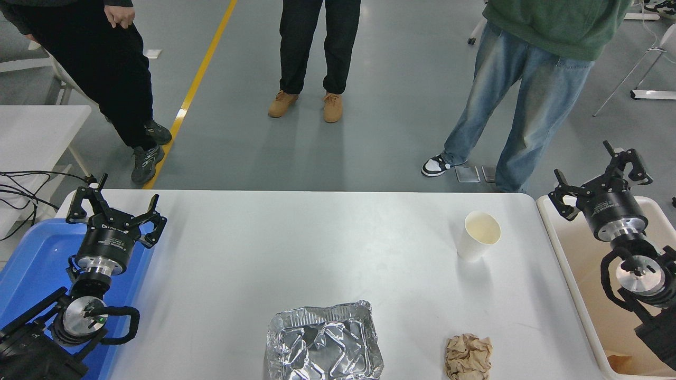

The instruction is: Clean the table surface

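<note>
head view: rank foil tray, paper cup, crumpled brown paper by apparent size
1. foil tray, clearly largest, though cut off by the bottom edge.
2/3. paper cup and crumpled brown paper look about alike; the paper sits nearer the camera, so no firm ranking.

Wide open table surface point(264, 248) left and centre; paper cup point(478, 235) far right; foil tray point(324, 343) and crumpled paper point(468, 357) crowding near edge.
</note>
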